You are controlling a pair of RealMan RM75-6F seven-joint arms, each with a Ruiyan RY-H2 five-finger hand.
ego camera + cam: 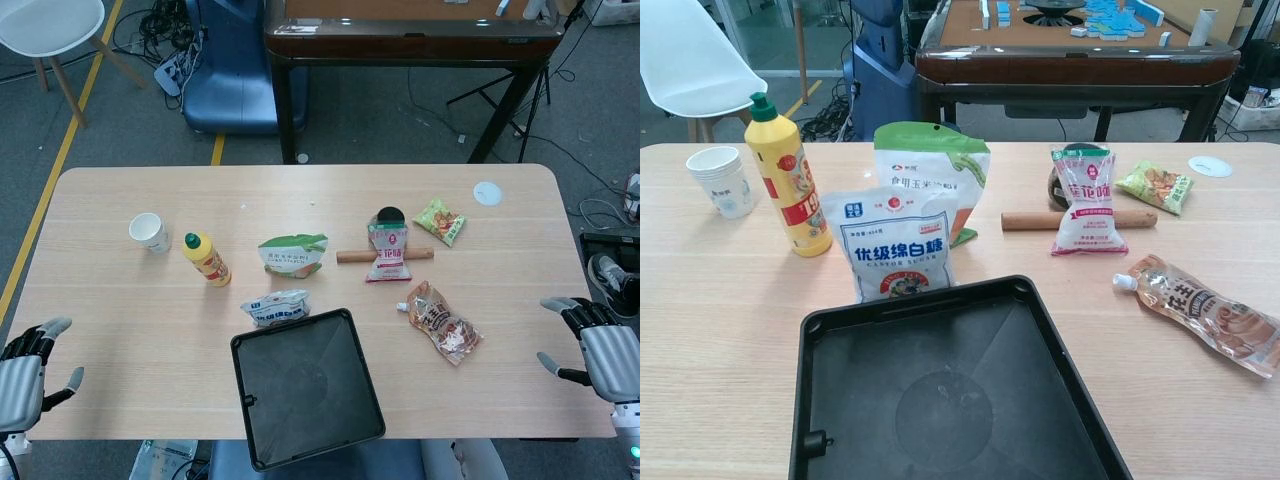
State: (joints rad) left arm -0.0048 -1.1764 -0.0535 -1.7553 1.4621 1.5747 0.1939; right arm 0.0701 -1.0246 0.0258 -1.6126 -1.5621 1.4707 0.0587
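A black tray [306, 388] is sitting at the near edge of the desk [120, 310] with nothing lying in it, and a white paper cup [149, 232] is standing upright far to the left; what it holds cannot be told. Beside the cup a yellow bottle [207, 259] with a green cap is standing, wearing a red label whose print is too small to read. Just behind the tray a white sugar bag [897, 254] is standing, reading "CASTOR SUGAR" under blue Chinese characters, and behind it a green-and-white pouch [935, 175] is propped upright. Toward the right a pink-and-white packet [1086, 201] is leaning across a wooden rolling pin [1030, 220], with a small green snack bag [1154, 185] beyond and a brown spouted pouch [443, 322] lying flat nearer the right side. The left hand [25, 373] is hovering above the near left corner of the desk, its fingers [50, 328] spread apart and holding nothing, well apart from the cup and bottle. The right hand [600, 350] is hovering at the near right edge, its fingers [562, 304] likewise spread and holding nothing, with the brown spouted pouch the nearest thing to it but not touching.
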